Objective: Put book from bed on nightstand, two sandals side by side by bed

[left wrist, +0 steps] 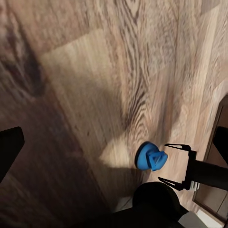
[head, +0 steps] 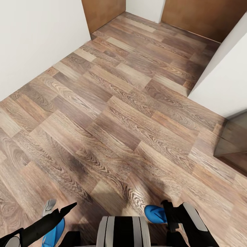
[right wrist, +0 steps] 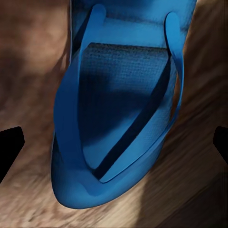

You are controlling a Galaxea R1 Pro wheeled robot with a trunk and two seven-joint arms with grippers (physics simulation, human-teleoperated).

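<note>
A: Nearest stuff?
B: Head view, 6 o'clock: robot trunk (head: 123, 231). Left gripper (head: 63, 211) at 7 o'clock, a blue sandal (head: 55, 233) right under it. Right gripper (head: 171, 216) at 5 o'clock, second sandal (head: 155, 213) poking out beside it.

A: Claws gripping them?
B: Can't tell for either. In the right wrist view the sandal (right wrist: 118, 118) hangs between the two dark fingertips (right wrist: 9, 147), toe end toward the floor, but no contact is visible. The left wrist view looks across at the right-hand sandal (left wrist: 150, 157) next to the right gripper (left wrist: 183, 164).

A: Room to move?
B: Wood-plank floor (head: 113, 113) open from 6 through 12 o'clock. White wall (head: 37, 37) edges it from 9 to 11 o'clock. Another white wall corner (head: 223, 79) juts in at 2 o'clock, a glassy panel (head: 233, 140) at 3.

A: Far end?
B: Brown doors at 12 (head: 103, 12) and 1 o'clock (head: 206, 17), a white wall piece (head: 145, 8) between.
</note>
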